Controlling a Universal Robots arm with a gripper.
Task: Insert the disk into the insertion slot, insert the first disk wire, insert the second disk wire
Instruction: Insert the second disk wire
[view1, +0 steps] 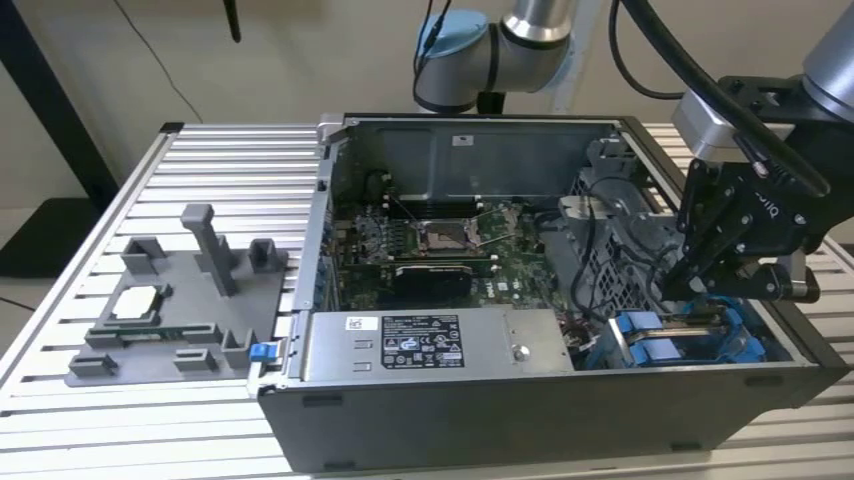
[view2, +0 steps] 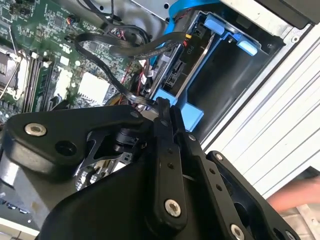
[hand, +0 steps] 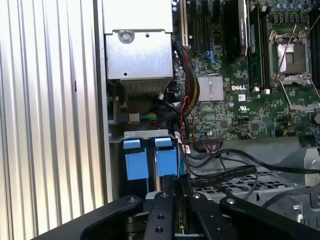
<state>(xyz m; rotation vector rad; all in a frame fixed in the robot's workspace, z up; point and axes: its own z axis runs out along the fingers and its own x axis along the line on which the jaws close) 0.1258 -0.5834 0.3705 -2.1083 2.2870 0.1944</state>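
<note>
My gripper (view1: 689, 286) hangs inside the open computer case at the exterior view's right, just above the insertion slot (view1: 643, 340), a grey cage with blue rails. The disk (view2: 172, 75) stands on edge in that slot, inside its blue carrier (view2: 182, 110). A black connector with coloured wires (view2: 190, 41) sits at the disk's end. In both wrist views the gripper (view2: 162, 107) (hand: 178, 182) is shut, and a flat black disk wire (view2: 107, 70) (hand: 225, 175) runs up to its fingertips. The slot's blue tabs (hand: 134, 165) lie just beyond the fingers.
A silver power supply box (view1: 427, 340) (hand: 140, 55) sits beside the slot, and the motherboard (view1: 427, 245) with loose cables fills the case floor. A grey fixture block (view1: 174, 320) stands on the slatted table at the exterior view's left. A hand (view2: 300, 192) rests outside the case.
</note>
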